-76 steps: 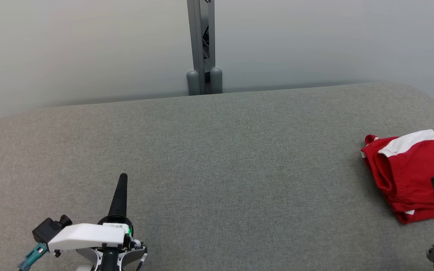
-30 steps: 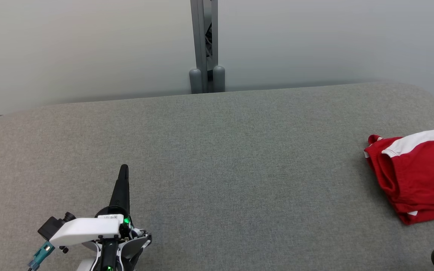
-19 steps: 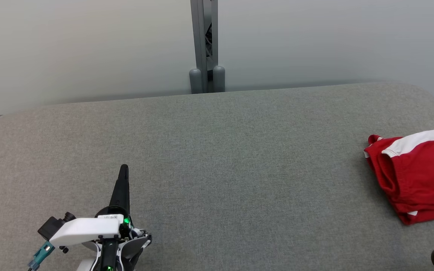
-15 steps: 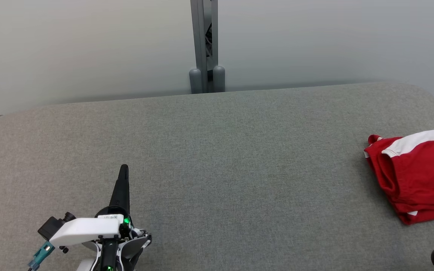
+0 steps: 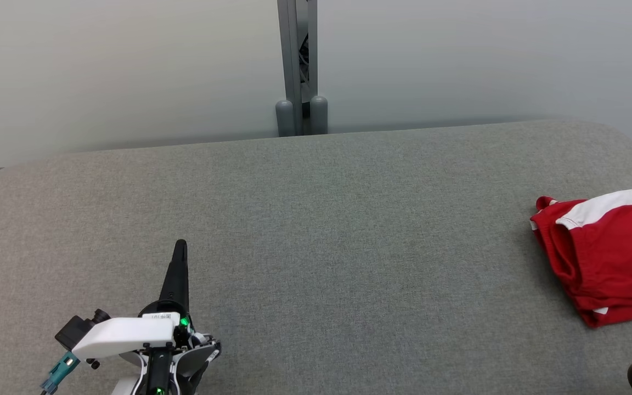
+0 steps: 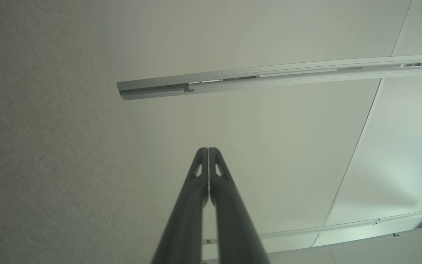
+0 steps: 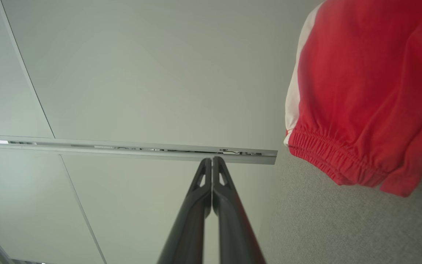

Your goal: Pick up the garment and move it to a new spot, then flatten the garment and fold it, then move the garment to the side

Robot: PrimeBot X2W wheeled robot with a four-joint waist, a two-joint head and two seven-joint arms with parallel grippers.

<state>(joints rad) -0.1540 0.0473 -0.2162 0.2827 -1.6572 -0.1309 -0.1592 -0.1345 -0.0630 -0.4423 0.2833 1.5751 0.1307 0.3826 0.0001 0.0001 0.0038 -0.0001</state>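
We see even, diffuse, fairly bright light falling from above on the grey padded surface (image 5: 349, 230), with no glare anywhere. The wall panels (image 5: 118, 71) grade from warm cream at the left to cool blue-grey at the right, and they darken in a soft band just above the surface's far edge. We note only a narrow, soft-edged shadow beneath the hem of the red garment (image 5: 596, 258). The head view is sharp throughout. In the left wrist view the weave loses detail toward the left edge. In the right wrist view the cloth nearest the lens is slightly soft.
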